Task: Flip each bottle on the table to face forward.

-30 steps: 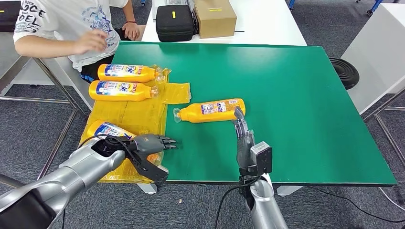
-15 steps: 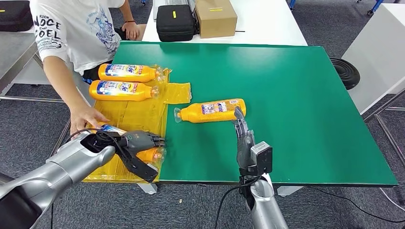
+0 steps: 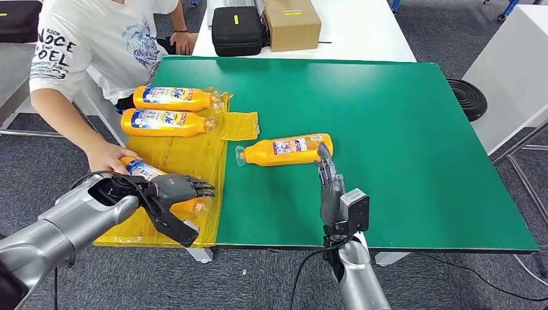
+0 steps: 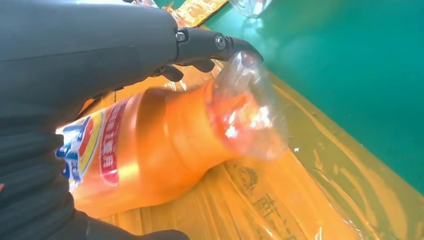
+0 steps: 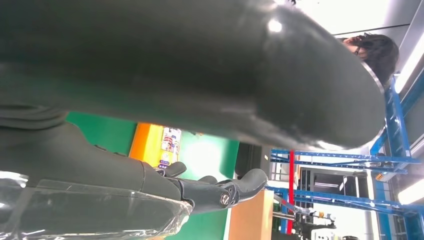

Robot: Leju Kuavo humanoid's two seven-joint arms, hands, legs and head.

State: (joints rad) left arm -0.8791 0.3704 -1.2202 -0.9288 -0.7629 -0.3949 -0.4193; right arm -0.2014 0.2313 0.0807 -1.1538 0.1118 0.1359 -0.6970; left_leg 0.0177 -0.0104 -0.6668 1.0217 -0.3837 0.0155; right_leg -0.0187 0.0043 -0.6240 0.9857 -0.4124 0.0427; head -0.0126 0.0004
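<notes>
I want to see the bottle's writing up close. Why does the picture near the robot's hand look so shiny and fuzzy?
In the left wrist view the orange bottle sits very near the lens, so its label is soft, and light glares white off its clear cap end. In the right wrist view the right hand is a dark blur, with bright washed-out lights behind. The head view is sharp and evenly lit.

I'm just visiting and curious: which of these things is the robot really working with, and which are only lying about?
Part of the job:
bottle on the green table
nearest bottle
two far bottles
left hand
right hand

Lying about:
black case
cardboard box
</notes>
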